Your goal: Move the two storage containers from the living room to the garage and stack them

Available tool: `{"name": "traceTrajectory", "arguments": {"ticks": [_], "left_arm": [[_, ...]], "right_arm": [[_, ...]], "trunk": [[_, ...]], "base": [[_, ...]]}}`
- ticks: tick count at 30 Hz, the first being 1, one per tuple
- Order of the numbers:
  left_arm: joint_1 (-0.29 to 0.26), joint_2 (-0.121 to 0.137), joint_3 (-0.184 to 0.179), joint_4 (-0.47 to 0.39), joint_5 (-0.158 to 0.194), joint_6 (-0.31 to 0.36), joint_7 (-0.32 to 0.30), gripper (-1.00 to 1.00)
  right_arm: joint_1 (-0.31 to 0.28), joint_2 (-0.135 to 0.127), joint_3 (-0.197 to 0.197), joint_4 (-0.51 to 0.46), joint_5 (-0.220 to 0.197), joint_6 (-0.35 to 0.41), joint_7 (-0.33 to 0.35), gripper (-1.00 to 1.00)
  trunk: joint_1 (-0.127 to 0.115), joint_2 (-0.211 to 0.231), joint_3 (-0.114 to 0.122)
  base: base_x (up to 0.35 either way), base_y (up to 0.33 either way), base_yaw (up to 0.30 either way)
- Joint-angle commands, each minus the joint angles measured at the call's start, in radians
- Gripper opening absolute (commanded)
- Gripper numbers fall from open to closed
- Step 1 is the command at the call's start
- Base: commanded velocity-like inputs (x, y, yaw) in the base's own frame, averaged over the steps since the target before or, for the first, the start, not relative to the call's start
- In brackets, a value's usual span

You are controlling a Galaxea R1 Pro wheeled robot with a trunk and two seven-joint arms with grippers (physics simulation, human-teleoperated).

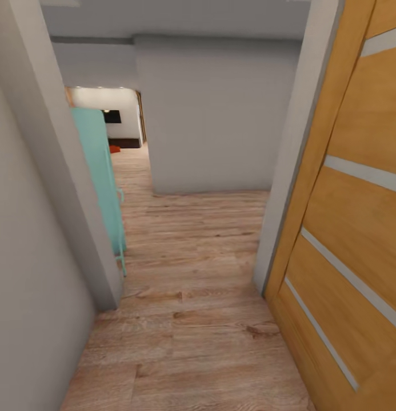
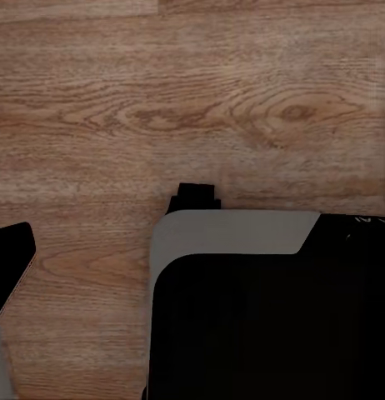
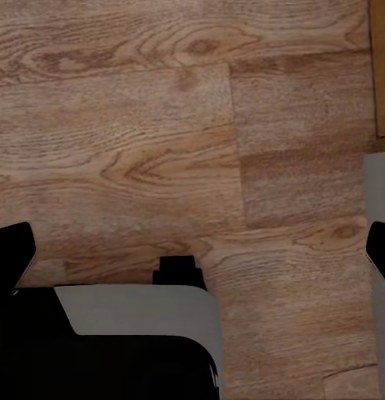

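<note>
**Desk:** What is the robot doing here?

**Photographer:** It is passing through a doorway, between a honey-coloured wooden door with pale grey inset strips [image 1: 358, 228] and a plain white wall edge [image 1: 60, 200], heading along a light wood-plank floor [image 1: 192, 297]. A pale turquoise panel, possibly another door, [image 1: 100, 171] is standing ajar on the robot's left.

**Desk:** And the containers?

**Photographer:** Far down the corridor a small red-orange patch [image 1: 114, 149] is showing on the floor of a lit room; it is too small to tell whether that is one of the storage containers.

**Desk:** The grippers?

**Photographer:** Both wrist cameras are looking down at planks and the robot's own dark, grey-edged body. I cannot tell how far open either pincer is; neither is visibly carrying anything.

**Desk:** How should this leg be handled?

**Photographer:** By my reading, it is driving to fetch. It wants to be staying centred, clearing the turquoise panel's edge, keeping the arms tucked, and turning left only past the white block ahead [image 1: 215, 114].
</note>
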Motion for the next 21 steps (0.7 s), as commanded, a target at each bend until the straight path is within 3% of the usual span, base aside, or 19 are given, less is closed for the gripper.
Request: {"name": "traceTrajectory", "arguments": {"ticks": [1, 21], "left_arm": [[-0.002, 0.000, -0.006, 0.004, 0.010, -0.006, 0.000, 1.00], [-0.002, 0.000, -0.006, 0.004, 0.010, -0.006, 0.001, 1.00]], "right_arm": [[-0.001, 0.000, 0.006, 0.003, -0.006, -0.006, -0.002, 1.00], [-0.001, 0.000, 0.006, 0.003, -0.004, -0.006, -0.002, 1.00]], "trunk": [[0.001, -0.001, -0.001], [0.001, -0.001, -0.001]], "base": [[0.341, 0.000, 0.000], [0.341, 0.000, 0.000]]}}
